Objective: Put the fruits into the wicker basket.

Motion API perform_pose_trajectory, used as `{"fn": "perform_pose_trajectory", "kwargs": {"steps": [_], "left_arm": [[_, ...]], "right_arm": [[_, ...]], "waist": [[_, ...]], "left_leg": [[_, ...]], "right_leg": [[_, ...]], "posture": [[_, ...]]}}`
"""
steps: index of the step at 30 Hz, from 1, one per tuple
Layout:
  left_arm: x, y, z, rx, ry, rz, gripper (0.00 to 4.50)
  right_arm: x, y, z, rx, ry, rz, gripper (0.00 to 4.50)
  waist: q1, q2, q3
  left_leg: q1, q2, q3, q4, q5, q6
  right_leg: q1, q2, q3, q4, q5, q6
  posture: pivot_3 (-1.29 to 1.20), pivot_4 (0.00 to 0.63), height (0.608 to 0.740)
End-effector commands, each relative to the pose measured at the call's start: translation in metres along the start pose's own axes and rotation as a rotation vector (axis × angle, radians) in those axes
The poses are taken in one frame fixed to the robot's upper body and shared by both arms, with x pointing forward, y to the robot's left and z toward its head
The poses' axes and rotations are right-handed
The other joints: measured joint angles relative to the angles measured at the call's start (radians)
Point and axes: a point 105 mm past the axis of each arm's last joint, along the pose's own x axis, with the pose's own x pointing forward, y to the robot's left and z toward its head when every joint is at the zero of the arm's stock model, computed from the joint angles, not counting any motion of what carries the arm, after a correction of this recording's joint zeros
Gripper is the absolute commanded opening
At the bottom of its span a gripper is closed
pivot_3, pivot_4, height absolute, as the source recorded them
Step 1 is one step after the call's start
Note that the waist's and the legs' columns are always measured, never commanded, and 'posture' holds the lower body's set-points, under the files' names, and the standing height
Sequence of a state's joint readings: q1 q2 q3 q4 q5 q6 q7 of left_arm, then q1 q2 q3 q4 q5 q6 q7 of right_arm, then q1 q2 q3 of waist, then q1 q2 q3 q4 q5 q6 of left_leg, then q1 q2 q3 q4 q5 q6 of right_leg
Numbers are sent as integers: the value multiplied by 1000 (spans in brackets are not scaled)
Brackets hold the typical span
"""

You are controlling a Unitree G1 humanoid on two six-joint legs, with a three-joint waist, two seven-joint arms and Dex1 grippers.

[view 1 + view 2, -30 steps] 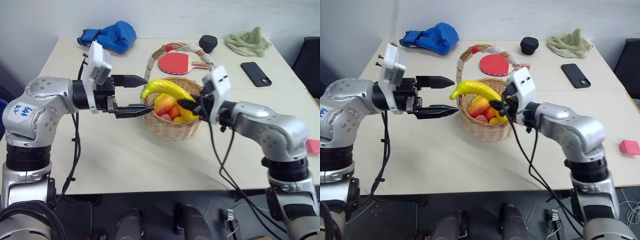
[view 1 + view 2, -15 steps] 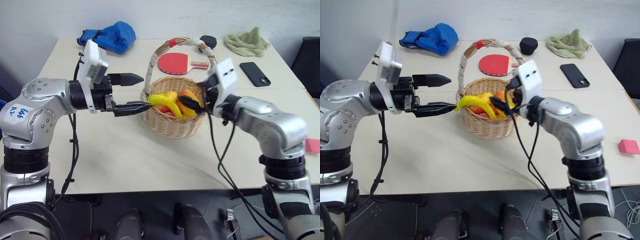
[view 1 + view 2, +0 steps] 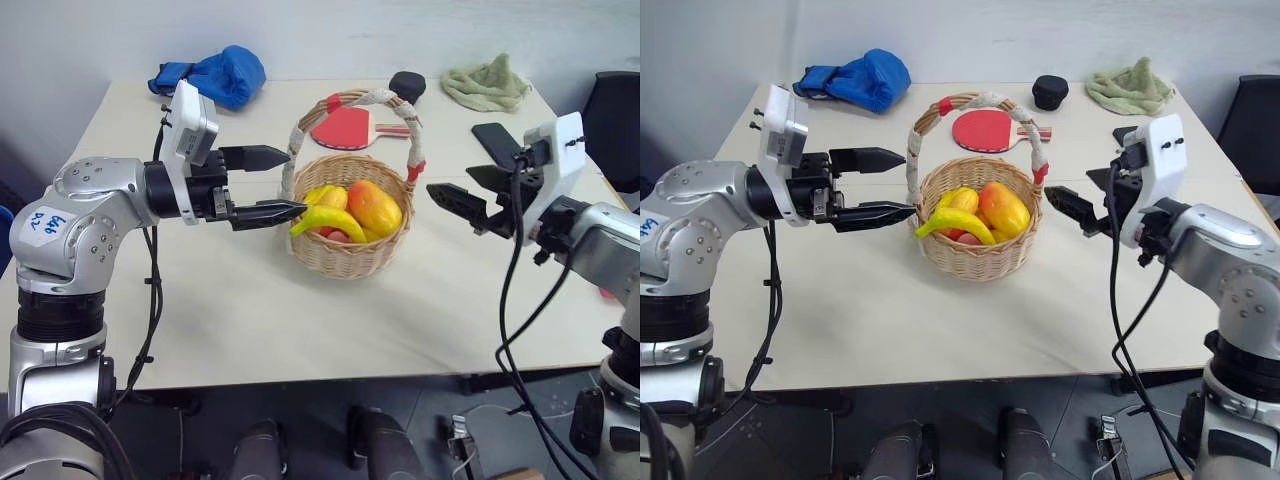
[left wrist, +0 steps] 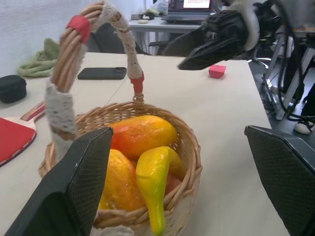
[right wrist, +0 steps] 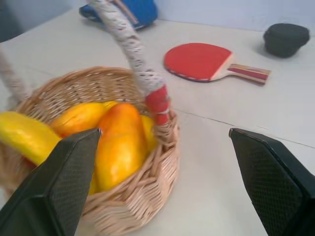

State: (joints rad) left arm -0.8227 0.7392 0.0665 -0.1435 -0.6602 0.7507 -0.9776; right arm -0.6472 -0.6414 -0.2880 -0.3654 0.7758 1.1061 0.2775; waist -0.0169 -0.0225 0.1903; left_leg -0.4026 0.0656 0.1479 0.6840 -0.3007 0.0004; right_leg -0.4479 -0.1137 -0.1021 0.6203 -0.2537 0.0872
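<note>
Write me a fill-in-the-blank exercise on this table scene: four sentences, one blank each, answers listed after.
1. The banana lies in the wicker basket with its tip hanging over the ____.
2. The table-tennis paddle behind the basket has a ____ face.
3. The right gripper is open and holds ____.
4. The boxing glove at the table's far corner is ____.

Answers: rim; red; nothing; blue

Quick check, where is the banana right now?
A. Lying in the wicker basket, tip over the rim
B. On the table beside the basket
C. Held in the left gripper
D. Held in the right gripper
A: the banana lies on the mangoes inside the wicker basket, one end poking over the rim; both grippers are open and empty.
</note>
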Motion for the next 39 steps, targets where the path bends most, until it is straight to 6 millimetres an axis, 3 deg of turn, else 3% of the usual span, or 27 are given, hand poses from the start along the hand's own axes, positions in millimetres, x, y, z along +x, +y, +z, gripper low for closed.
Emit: {"fn": "perform_pose_trajectory", "kwargs": {"steps": [1, 6, 11, 13, 22, 25, 30, 34, 39], "left_arm": [[0, -1, 15, 66, -22, -5, 4500], [-1, -1, 20, 77, -23, -3, 4500], [-1, -3, 22, 82, -26, 0, 4500], [-2, -4, 23, 84, -27, 2, 4500], [-2, -3, 22, 82, -25, 13, 4500], [-1, -4, 22, 81, -30, 7, 4500], [2, -6, 22, 77, -41, -10, 4500], [5, -7, 20, 69, -56, -31, 4500], [11, -4, 20, 65, -83, -53, 4500]], "right_arm": [[17, 0, 9, -30, -66, -15, 4346], [49, -6, 3, -21, -87, -37, 4346], [65, -12, 3, 14, -119, -55, 4177], [68, -10, 4, 39, -134, -34, 3790], [74, -3, 6, 67, -168, 0, 742], [68, -7, 8, 59, -183, -15, 281], [33, -34, 25, -2, -247, -135, 281], [-31, -76, 33, -137, -242, -326, 281], [-95, -116, 23, -160, -194, -540, 281]], "waist": [[-4, 0, 0], [-11, 0, 0], [-10, 0, 0], [-11, 0, 0], [-11, 0, 0], [-11, 0, 0], [-6, 0, 0], [19, 0, 0], [26, 0, 0]], "left_leg": [[0, 0, -1, 0, 0, 0], [-2, 0, -1, 0, 0, 0], [-2, 0, -1, -1, 0, 0], [-2, 0, -1, -1, 0, 0], [-2, 0, -1, -1, 0, 0], [-2, 0, -1, -1, 0, 0], [-2, 0, -2, -1, 0, 0], [-3, -1, -2, -1, -1, 0], [-3, -1, -1, -1, -2, 1]], "right_leg": [[0, 0, 0, 0, 0, 0], [0, 0, -1, 2, 0, 0], [0, 0, -1, 2, 0, 0], [0, 0, -1, 2, 0, 0], [0, 0, -1, 2, 0, 0], [-1, 0, -1, 2, 0, 0], [-1, 0, -1, 2, 0, 0], [-1, 0, -1, 1, 0, 0], [0, 0, -2, -1, 0, 1]], "posture": [[0, 150, 740], [0, 150, 740], [0, 150, 740], [0, 150, 740], [0, 150, 740], [0, 150, 740], [0, 150, 740], [0, 150, 740], [0, 150, 740]]}}
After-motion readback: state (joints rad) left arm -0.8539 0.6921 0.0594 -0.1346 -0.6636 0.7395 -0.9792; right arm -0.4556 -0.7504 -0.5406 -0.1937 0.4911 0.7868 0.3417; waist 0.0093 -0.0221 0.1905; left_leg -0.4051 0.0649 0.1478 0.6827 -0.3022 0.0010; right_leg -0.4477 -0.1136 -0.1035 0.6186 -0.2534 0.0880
